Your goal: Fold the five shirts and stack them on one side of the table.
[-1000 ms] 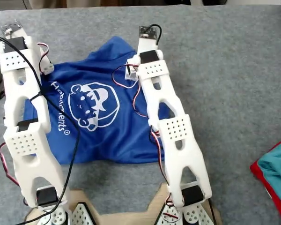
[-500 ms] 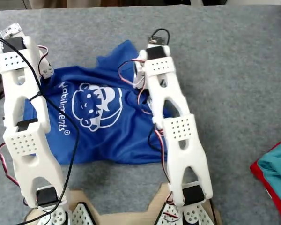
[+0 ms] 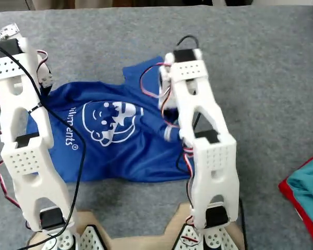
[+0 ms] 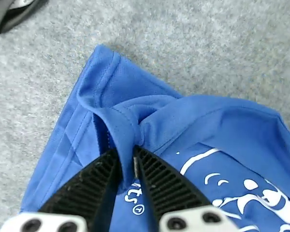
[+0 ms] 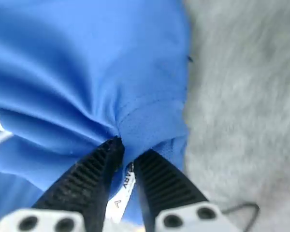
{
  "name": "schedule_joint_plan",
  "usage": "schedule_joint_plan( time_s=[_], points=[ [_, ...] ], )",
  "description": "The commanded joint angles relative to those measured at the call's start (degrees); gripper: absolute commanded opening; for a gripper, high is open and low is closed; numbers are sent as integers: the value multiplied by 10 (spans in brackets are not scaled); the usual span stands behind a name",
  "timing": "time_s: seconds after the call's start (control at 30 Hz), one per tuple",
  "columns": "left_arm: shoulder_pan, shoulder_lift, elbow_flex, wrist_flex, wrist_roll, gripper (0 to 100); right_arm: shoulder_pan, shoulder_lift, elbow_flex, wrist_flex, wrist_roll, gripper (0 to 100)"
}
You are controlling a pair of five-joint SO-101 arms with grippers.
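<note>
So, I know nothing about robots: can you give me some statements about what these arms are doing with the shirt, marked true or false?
1. The blue shirt carries a white print. True.
2. The left end effector is open and clear of the cloth. False: it is shut on a fold of the blue shirt.
3. The right end effector pinches the shirt's fabric. True.
4. The shirt is folded into a neat rectangle. False: it lies spread out and rumpled.
5. The table cover is green. False: it is grey.
6. At the table edge on the robot's right lies teal and red cloth. True.
</note>
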Motion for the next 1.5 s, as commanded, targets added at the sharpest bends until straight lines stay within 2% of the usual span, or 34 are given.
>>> schedule_joint_plan(
  time_s=[0.0, 0.17, 0.23, 0.37, 0.5, 0.63, 0.8, 0.93, 1.03, 1.27, 1.47],
  points=[
    [-5, -52, 25, 7, -15, 19, -7, -104, 89, 7, 8, 5],
    [-5, -68, 67, 7, -35, 19, 8, -139, 132, 10, 10, 18],
    [-5, -73, 79, 7, -48, 19, 7, -154, 145, 10, 35, 28],
    [-5, -80, 98, 6, -67, 19, 5, -195, 145, 11, 47, 113],
    [-6, -80, 100, 6, -69, 19, 8, -226, 80, 7, 48, 202],
    [-4, -80, 97, 6, -70, 19, 8, -204, -29, -25, 48, 228],
    [-1, -76, 97, 6, -70, 19, 22, -95, -152, -139, 44, 228],
    [-1, -76, 97, 6, -70, 19, 37, 57, -239, -251, 43, 228],
    [0, -75, 98, 6, -70, 19, 40, 181, -325, -290, 43, 228],
    [0, -74, 99, 5, -70, 19, 38, 401, -568, -273, 43, 228],
    [0, -74, 100, 0, -70, 19, 39, 432, -612, -254, 43, 221]
  ],
)
